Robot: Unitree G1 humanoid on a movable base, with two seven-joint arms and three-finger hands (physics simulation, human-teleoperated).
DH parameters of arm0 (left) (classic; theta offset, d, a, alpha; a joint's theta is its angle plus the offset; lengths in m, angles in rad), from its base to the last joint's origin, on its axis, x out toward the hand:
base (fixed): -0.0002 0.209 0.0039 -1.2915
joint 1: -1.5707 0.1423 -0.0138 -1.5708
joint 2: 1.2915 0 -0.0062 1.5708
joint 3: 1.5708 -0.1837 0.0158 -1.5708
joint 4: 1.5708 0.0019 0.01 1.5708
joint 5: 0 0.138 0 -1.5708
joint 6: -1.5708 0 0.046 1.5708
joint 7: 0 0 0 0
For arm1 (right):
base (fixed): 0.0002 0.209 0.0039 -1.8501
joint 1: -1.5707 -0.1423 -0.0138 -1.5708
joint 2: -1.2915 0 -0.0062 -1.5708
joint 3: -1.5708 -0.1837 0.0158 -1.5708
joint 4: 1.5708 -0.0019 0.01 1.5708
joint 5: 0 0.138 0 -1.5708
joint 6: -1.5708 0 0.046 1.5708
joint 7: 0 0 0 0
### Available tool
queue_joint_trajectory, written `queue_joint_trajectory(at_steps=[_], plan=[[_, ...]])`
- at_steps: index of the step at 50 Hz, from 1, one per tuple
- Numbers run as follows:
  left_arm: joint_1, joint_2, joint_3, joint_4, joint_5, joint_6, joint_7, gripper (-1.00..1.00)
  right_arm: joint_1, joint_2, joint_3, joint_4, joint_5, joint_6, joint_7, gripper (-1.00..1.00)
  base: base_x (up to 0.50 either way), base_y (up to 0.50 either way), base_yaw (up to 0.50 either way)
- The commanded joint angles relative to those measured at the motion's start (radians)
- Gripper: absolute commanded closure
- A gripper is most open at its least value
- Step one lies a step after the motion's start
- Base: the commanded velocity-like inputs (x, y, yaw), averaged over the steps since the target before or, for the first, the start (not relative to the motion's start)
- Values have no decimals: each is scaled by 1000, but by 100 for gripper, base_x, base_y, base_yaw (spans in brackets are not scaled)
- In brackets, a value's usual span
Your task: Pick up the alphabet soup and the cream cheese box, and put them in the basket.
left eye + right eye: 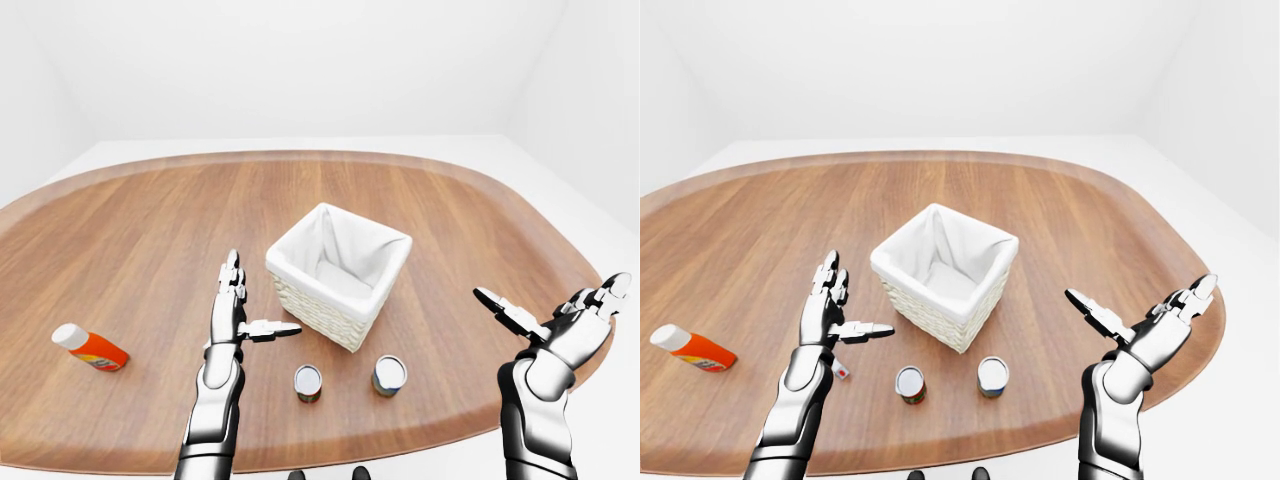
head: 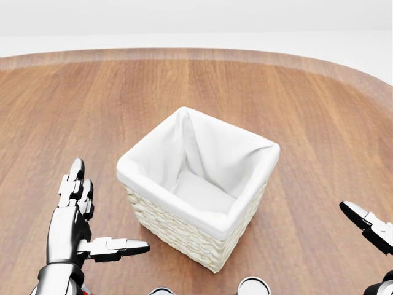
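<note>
Left-eye view: basket point(image 1: 340, 273), woven w/ white cloth liner, sits mid-table point(image 1: 120, 230). Nothing in it but the liner. Below the basket, near the table's lower edge, two upright cans: red can point(image 1: 308, 382) below-left of basket, blue can point(image 1: 389, 375) below-right of it, set apart from each other and from the basket. Labels too small to read, so can't tell which is the soup. Far left of the basket lies an orange bottle point(image 1: 90, 347) w/ white cap, on its side. Left hand point(image 1: 228, 320) is just left of the basket, fingers up, thumb pointing at the basket wall, spread wide, holding nothing. Right hand point(image 1: 570, 325) is well right of the basket, over the table's right edge, fingers splayed, also empty.

Head view: basket point(image 2: 184, 224) fills the middle; liner folds clear, inside bare. Only the can tops show at the bottom edge below the basket: blue can point(image 2: 253, 286) rim, and a sliver of the red can. Left hand point(image 2: 73, 227) below-left of the basket, palm flat, thumb toward the basket, not touching. Right hand: only fingertips point(image 2: 362, 221) show at the right edge, spread.

Right-eye view: same layout. A small white-and-red box point(image 1: 841, 371) lies left of the red can point(image 1: 909, 383), below-left of the basket, just under the left hand point(image 1: 828, 310); maybe the cream cheese, print unreadable. Blue can point(image 1: 991, 375) below the basket. Bottle point(image 1: 692, 348) far left.
</note>
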Motion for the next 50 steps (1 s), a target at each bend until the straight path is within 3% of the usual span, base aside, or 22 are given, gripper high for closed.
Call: queue_joint_trajectory(at_steps=[1,8,10,14,17,22,37,38,42,44,45,46,49,50], plan=[[0,0,0,4,2,-1,-1,-100,1,0,0,0,0,0,0,-100,18,0,0],[1,-1,-2,-1,3,4,-1,-100,0,0,1,2,0,0,0,-100,18,0,0],[6,-2,-3,-20,4,19,3,-100,0,0,1,2,-1,0,0,-100,17,0,0],[-3,0,0,8,3,0,0,-100,-1,-1,1,6,0,0,0,-100,17,0,0],[3,-1,-3,-12,4,12,0,-100,-3,-2,1,12,0,0,0,-100,17,0,0],[-1,-1,-2,4,4,0,-2,-100,-1,-2,2,9,-1,0,0,-100,17,0,0],[7,-2,-3,-16,2,6,-3,-100,-3,-2,2,10,-2,0,0,-100,16,1,0],[8,0,-1,-12,4,-6,-4,-100,-2,-2,2,10,-2,0,0,-100,5,0,0],[9,1,-5,-13,26,-11,6,-100,-2,-2,3,4,-3,0,0,-100,1,0,0],[14,-3,6,-30,66,-24,69,-100,-2,-2,2,0,-2,0,0,-100,0,0,0],[10,-3,6,-34,98,-2,108,-100,-2,-1,1,1,-3,0,0,-100,0,0,0],[1,-5,11,-31,123,-4,150,-100,-3,-1,2,6,-5,0,0,-100,0,0,0],[-9,-3,21,-37,129,48,193,-100,-1,0,1,4,-3,0,0,-100,0,0,0],[-6,1,21,-37,139,38,205,-100,-2,-1,1,9,-2,0,0,-100,0,0,0]])
